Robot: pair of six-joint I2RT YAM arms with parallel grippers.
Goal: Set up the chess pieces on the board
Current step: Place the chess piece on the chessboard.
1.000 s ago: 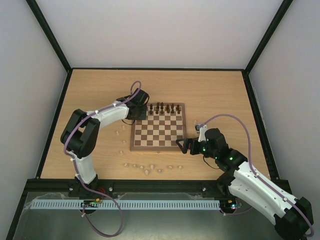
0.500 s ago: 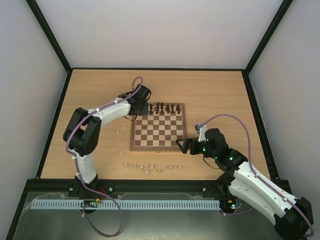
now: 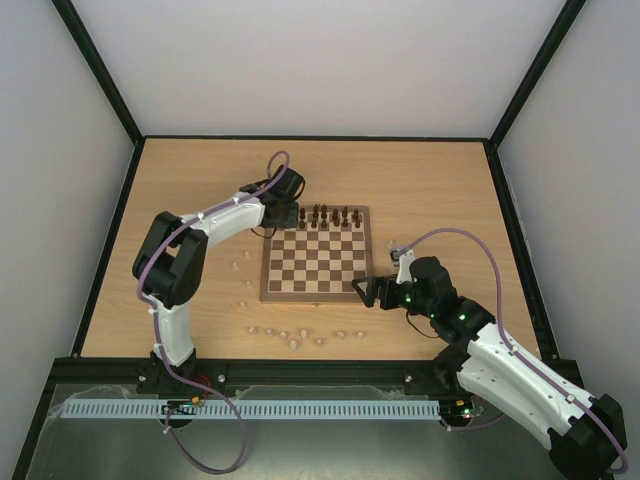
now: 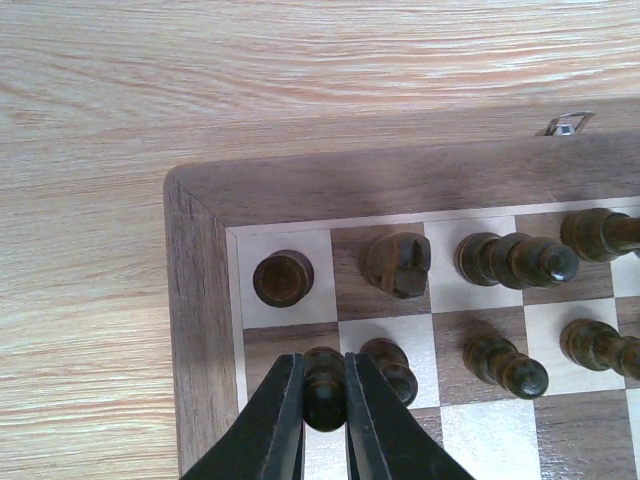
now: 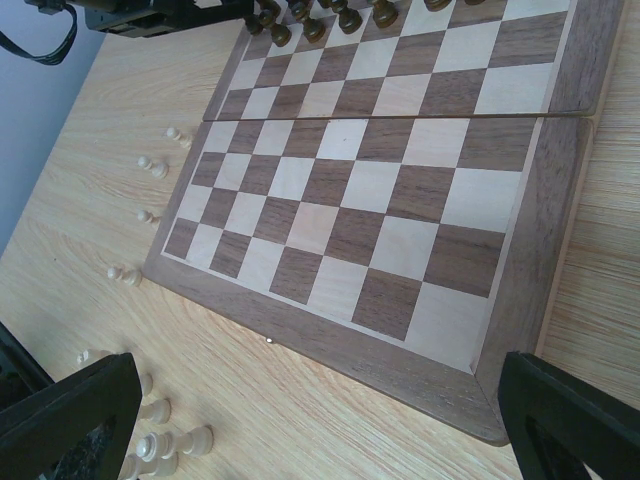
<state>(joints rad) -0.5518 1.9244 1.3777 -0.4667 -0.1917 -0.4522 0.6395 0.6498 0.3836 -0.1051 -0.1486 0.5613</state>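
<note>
The board [image 3: 317, 294] lies mid-table, with dark chess pieces [image 3: 324, 215] lined along its far rows. My left gripper [image 3: 283, 214] hangs over the board's far left corner, shut on a dark pawn [image 4: 324, 388]. In the left wrist view that pawn sits above the second-row corner square, beside another dark pawn [image 4: 393, 368] and in front of a dark rook [image 4: 283, 278] and knight [image 4: 398, 264]. My right gripper [image 3: 365, 290] is open and empty, low by the board's near right corner. Its fingers [image 5: 72, 412] straddle the board's border [image 5: 400, 368].
Pale chess pieces lie loose on the tabletop: a few left of the board [image 3: 240, 266], and several in a row along the near side [image 3: 293, 336]. The right wrist view shows that pale group [image 5: 165, 447] too. Black frame posts edge the table.
My left arm has edged a little toward the far side over the board's far left corner, still gripping the pawn. The right arm has stayed put.
</note>
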